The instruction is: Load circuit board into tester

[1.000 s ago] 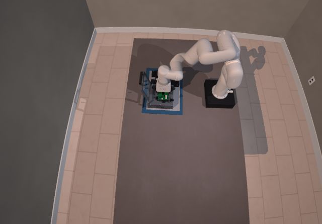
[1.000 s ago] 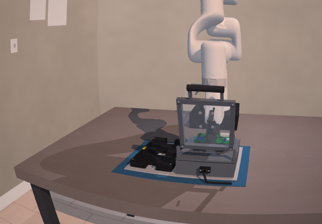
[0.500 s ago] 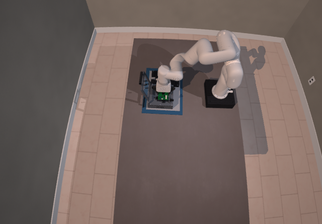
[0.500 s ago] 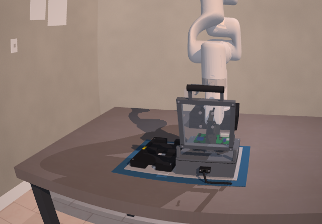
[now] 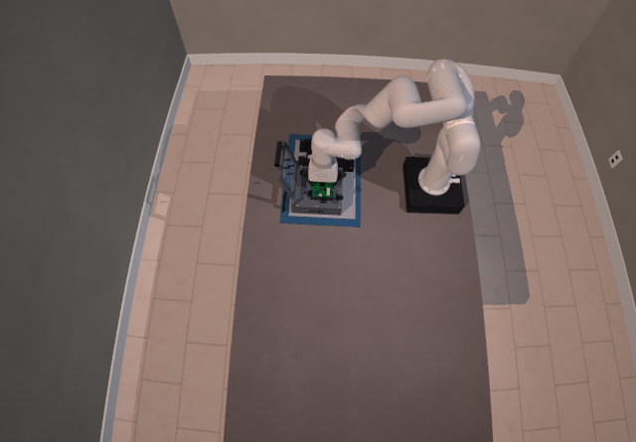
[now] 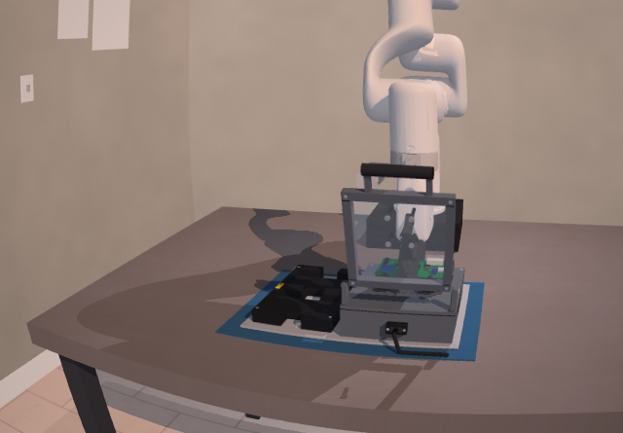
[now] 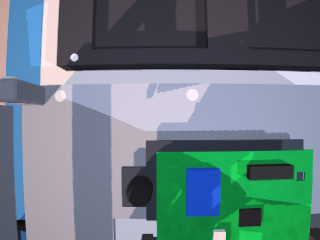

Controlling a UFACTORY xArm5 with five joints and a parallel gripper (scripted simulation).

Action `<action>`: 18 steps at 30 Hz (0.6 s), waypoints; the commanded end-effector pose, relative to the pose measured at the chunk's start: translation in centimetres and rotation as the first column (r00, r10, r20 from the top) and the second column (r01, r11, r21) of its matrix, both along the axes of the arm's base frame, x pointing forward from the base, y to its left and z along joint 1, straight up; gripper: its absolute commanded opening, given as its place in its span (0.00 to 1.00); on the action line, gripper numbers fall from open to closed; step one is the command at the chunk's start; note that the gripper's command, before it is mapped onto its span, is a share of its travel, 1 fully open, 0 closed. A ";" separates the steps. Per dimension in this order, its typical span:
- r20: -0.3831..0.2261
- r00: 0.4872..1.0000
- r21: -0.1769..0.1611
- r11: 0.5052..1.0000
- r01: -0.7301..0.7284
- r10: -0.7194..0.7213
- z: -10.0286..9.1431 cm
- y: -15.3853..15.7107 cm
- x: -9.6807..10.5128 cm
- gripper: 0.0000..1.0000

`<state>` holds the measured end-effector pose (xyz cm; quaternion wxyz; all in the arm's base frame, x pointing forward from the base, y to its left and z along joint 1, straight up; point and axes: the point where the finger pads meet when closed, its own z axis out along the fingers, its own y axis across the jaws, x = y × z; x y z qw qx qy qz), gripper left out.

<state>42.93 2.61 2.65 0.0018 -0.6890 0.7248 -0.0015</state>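
Observation:
The green circuit board (image 5: 322, 190) (image 6: 387, 268) (image 7: 232, 195) is level, component side up, over the dark seat (image 7: 215, 145) in the grey tester (image 5: 303, 204) (image 6: 369, 323). Its white connector (image 6: 435, 261) is on the right in the exterior view. My gripper (image 6: 410, 269) points down and is shut on the board; the wrist view does not show its fingertips clearly. Any gap below the board and the pins are hidden. The tester's lid (image 6: 397, 197) (image 5: 285, 170) stands open and upright. The black tray (image 6: 276, 312) (image 7: 150, 57) lies beside the tester.
The lid's black handle (image 6: 397, 170) (image 5: 277, 153) sticks up beside the arm. A black round part (image 7: 139, 190) is left of the board in the wrist view. Tray and tester are on a blue-edged mat (image 5: 321, 221) (image 6: 482, 317). A black cable (image 6: 422, 353) leaves the tester.

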 end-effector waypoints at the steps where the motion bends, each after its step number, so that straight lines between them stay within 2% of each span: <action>1: 0.004 1.000 0.000 1.000 0.000 0.000 0.1 0.0 0.1 0.79; 18: 0.004 1.000 0.000 1.000 0.000 0.000 -0.1 0.0 0.1 0.79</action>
